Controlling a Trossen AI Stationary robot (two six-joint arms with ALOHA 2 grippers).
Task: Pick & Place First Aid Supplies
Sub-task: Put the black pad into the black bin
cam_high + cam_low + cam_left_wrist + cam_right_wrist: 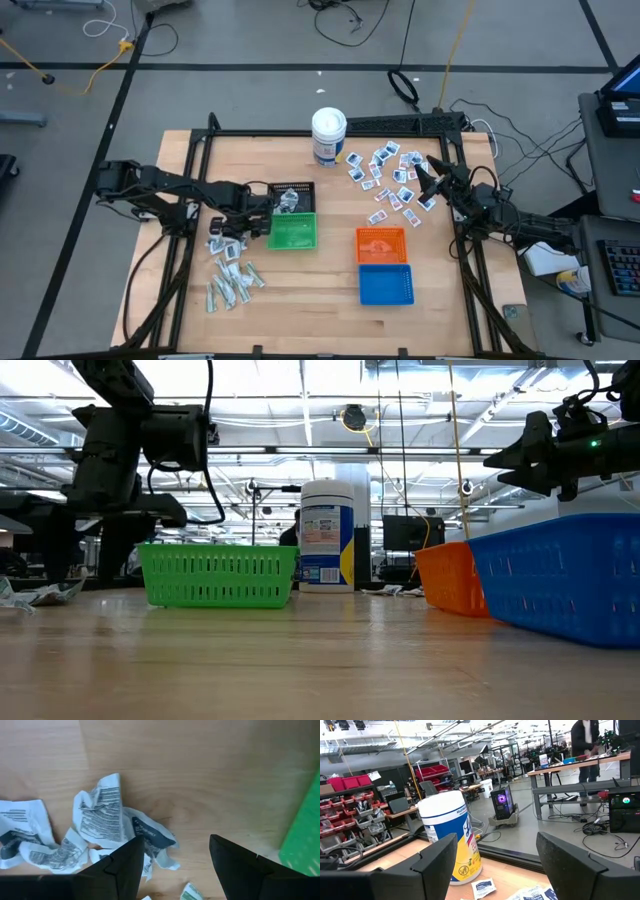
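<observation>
White square packets with blue print (390, 178) lie scattered on the table's far right, in front of the white canister (328, 135). Pale strips (230, 275) lie heaped near the left front, and a few packets sit in the black basket (292, 196). My left gripper (255, 222) (175, 842) is open above the table beside the green basket (293, 231), over crumpled pale packets (100, 817). My right gripper (425, 172) (497, 837) is open and raised over the white squares, pointing toward the canister (452, 840).
The orange basket (381, 244) and the blue basket (385, 284) stand one behind the other right of centre, near the front. The green basket's wall (305, 830) is close beside my left fingers. A black frame (210, 135) edges the table. A person stands far off in the room (585, 740).
</observation>
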